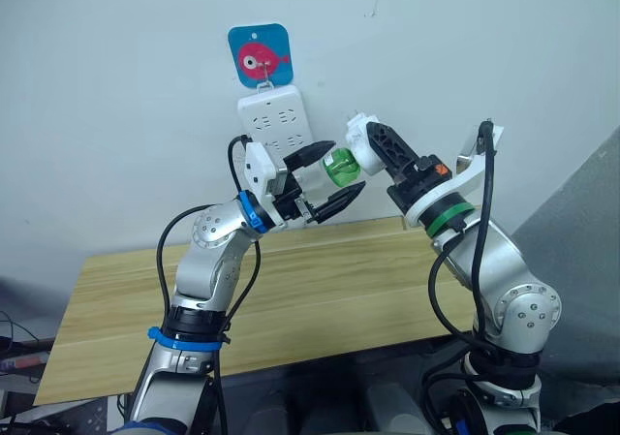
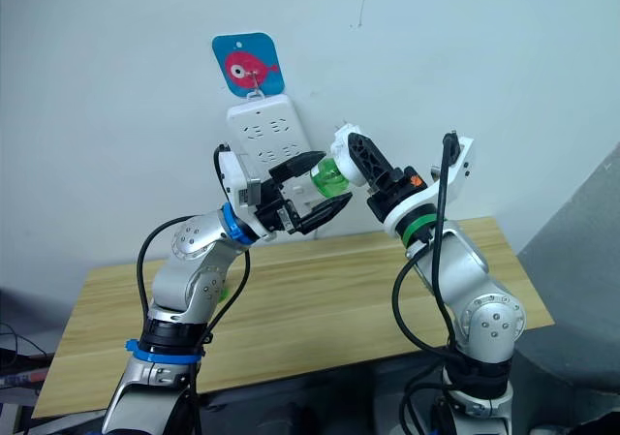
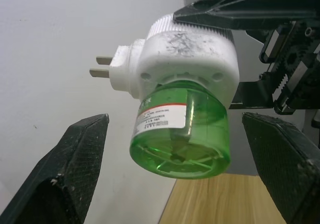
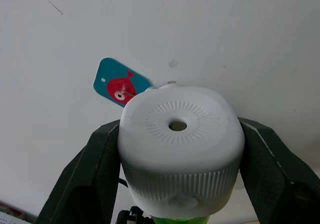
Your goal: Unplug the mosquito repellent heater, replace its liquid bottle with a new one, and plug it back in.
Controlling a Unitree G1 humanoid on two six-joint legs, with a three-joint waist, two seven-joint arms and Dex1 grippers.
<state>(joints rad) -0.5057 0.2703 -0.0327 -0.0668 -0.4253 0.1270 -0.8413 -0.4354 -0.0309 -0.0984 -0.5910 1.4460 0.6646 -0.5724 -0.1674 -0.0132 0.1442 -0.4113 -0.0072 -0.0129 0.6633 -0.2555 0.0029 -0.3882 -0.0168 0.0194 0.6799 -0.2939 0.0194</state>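
While our right gripper (image 4: 177, 179) pinches the heater (image 4: 180, 144) by its ribbed sides and holds it up in the air in front of the wall, unplugged and well above the table (image 1: 320, 299), our left gripper (image 3: 177, 154) has its jaws spread wide on either side of the green bottle (image 3: 182, 134), touching neither flank as far as we can see. The bottle is still screwed into the heater, its base pointing toward the left wrist, and the prongs (image 3: 102, 67) stick out bare to one side.

We judge the step in hand to be taking hold of the bottle to twist it out, and several things could spoil it:

- If we close off-centre, one finger meets the bottle first and pushes the heater askew in the right jaws, which hold only ribbed rounded plastic.
- The bottle wall is slick and tapered, so a grip near its base may slide off as we turn, and the thread stays fast.
- If we twist harder than the right gripper can resist, the whole heater may spin or drop to the table.
- Once free, a tilted bottle could spill liquid.
- The strip (image 1: 274, 115) hangs just behind both grippers, so a wide swing may knock it.
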